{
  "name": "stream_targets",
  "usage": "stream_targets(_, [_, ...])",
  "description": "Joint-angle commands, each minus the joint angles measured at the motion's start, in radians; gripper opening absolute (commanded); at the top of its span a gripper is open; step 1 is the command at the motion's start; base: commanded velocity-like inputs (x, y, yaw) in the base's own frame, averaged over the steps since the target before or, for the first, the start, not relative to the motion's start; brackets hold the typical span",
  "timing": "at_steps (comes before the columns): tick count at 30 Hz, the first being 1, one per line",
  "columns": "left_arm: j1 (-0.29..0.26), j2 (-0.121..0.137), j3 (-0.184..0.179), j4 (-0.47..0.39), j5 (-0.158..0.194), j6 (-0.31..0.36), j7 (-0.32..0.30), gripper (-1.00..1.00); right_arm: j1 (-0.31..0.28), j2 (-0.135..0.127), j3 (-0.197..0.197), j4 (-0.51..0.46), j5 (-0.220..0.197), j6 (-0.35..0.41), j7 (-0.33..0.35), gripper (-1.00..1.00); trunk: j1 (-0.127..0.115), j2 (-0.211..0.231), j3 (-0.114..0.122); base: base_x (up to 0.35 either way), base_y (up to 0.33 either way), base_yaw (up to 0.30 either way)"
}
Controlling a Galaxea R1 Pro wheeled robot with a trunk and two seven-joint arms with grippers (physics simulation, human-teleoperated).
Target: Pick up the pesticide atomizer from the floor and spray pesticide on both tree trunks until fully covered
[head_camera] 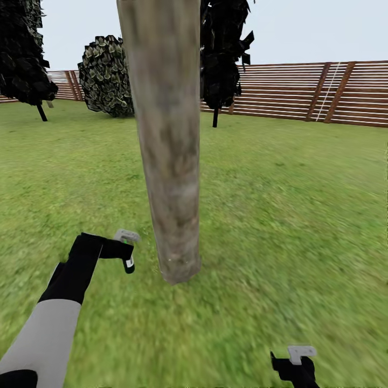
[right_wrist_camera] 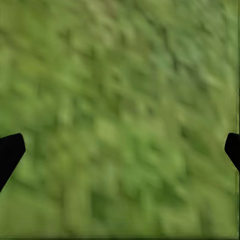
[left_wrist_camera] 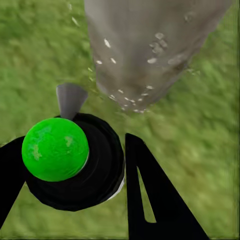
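Left gripper (head_camera: 125, 252) clamped on the pesticide atomizer (head_camera: 128, 257), held off the grass (head_camera: 302, 215) just beside the base of the tree trunk (head_camera: 167, 151); pale flecks speckle the trunk in the left wrist view. Right gripper (right_wrist_camera: 120, 150) fingers spread wide over grass, holding nothing.

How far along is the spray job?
Done: pickup. The left tool is shut on the small dark pesticide atomizer with the green spot. In hand: it is held beside the base of the thick mottled grey-brown trunk, which shows pale flecks. Left: full coverage, then the second tree. The right tool hangs open over grass.
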Motion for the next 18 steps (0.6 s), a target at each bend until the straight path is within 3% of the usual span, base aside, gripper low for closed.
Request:
stream_targets(1, [0.006,0.000,0.000,0.000,0.002,0.000,0.001,-1.00,0.000,0.000,0.000,0.001,0.000,0.000,0.000,1.00,0.000,0.000,0.000,-0.029,-0.245,0.000])
stream_targets(11, [0.021,-0.001,0.000,0.000,0.002,-0.002,0.006,-1.00,0.000,0.000,0.001,0.002,0.000,0.000,0.000,1.00,0.000,0.000,0.000,-0.012,-0.268,0.000])
stream_targets(18, [0.042,0.003,0.005,0.000,0.001,-0.004,0.006,-1.00,0.000,0.000,0.001,0.002,0.000,0.000,0.000,1.00,0.000,0.000,0.000,-0.179,-0.249,0.000])
